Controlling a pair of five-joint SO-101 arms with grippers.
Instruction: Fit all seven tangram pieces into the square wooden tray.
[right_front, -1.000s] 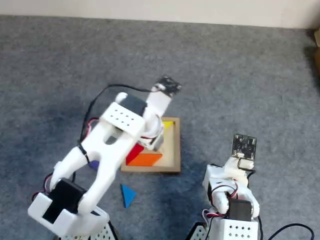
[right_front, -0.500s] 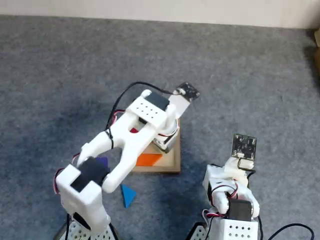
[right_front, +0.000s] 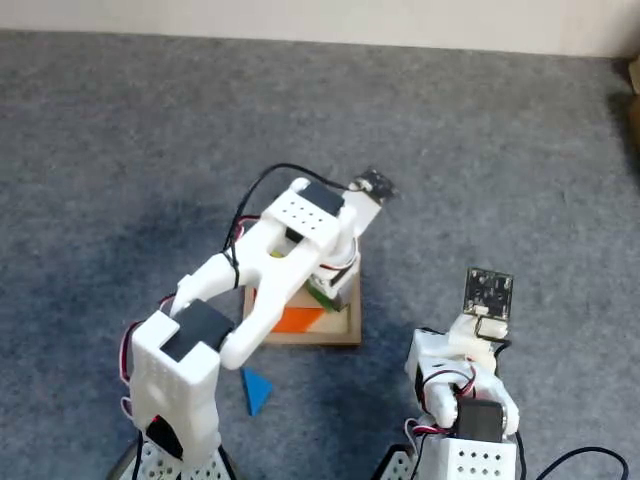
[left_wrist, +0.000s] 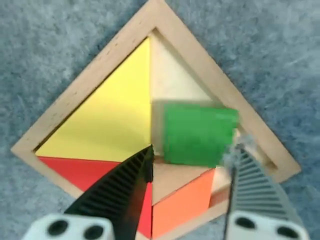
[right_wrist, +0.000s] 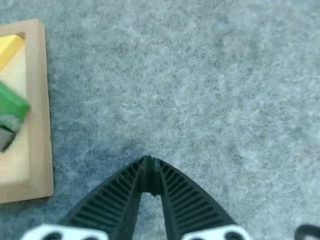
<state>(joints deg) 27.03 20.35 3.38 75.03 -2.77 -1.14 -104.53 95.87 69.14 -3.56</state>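
Looking down from above, the left arm (right_front: 270, 270) stretches over the square wooden tray (right_front: 345, 335), which holds an orange piece (right_front: 295, 318). A blue triangle (right_front: 256, 390) lies on the carpet (right_front: 500, 150) near it. At the left wrist, the left gripper (left_wrist: 192, 150) opens to let go of a green square (left_wrist: 200, 127), cornerwise to the tray's walls, over bare floor beside the yellow triangle (left_wrist: 107, 120) and red piece (left_wrist: 75, 170). At the right wrist, the right gripper (right_wrist: 150, 162) is pressed together over carpet.

The table (right_front: 500, 150) is covered in grey carpet. The square wooden tray (right_front: 340, 338) lies flat near its middle. A blue triangle (right_front: 256, 389) lies on the carpet at seven o'clock from the tray, apart from it.
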